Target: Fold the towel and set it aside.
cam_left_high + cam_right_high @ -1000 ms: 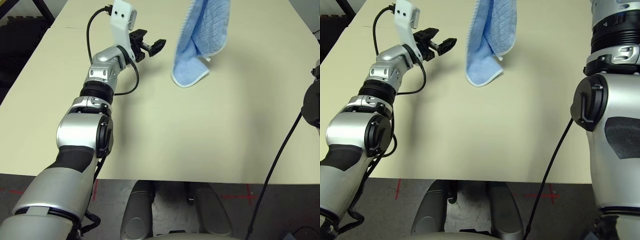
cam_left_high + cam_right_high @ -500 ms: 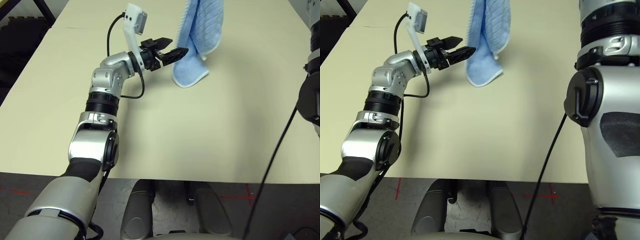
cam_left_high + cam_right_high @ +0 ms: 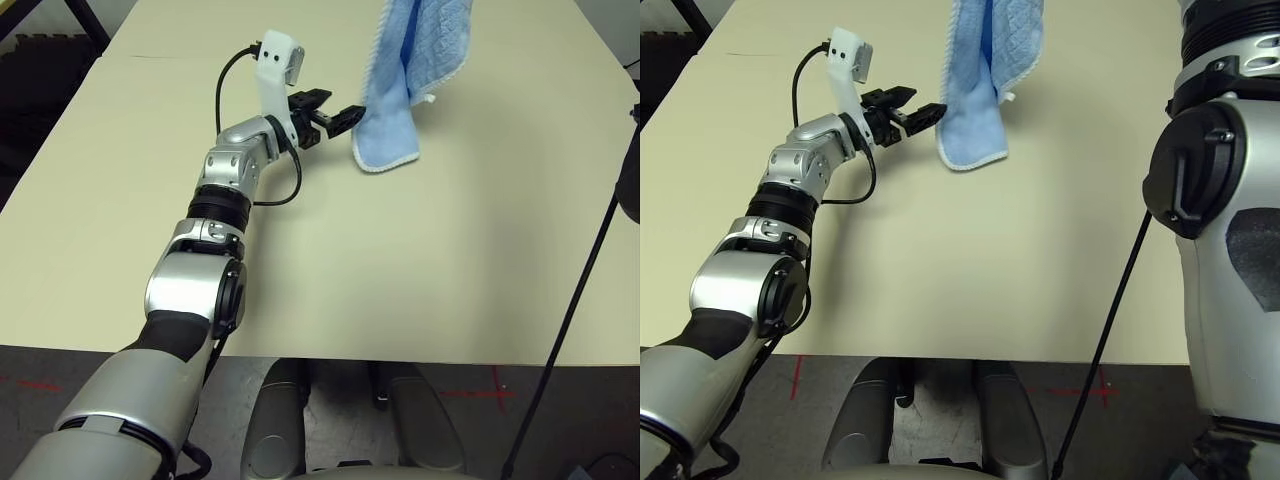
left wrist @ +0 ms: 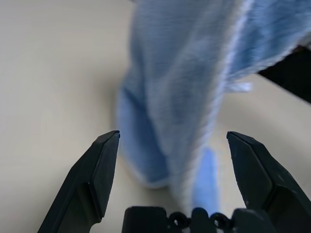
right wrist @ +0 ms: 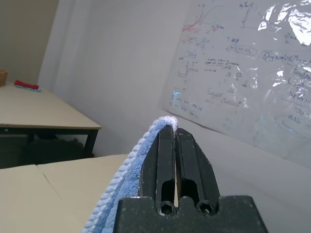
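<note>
Over the table's (image 3: 330,270) far half hung the towel (image 3: 388,130), light and limp, edge pinched in my closed right gripper (image 5: 176,167), while my left gripper (image 4: 173,133), wide and empty, best took its hanging left hem.

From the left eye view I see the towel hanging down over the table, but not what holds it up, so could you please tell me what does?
Observer: The right gripper does; its fingers are shut on the edge of the towel.
Operator: Thank you; and how does the left gripper stand to the towel?
Observer: In the left wrist view, the left gripper is wide open, with part of the hanging towel between its fingers' directions, not gripped.
</note>
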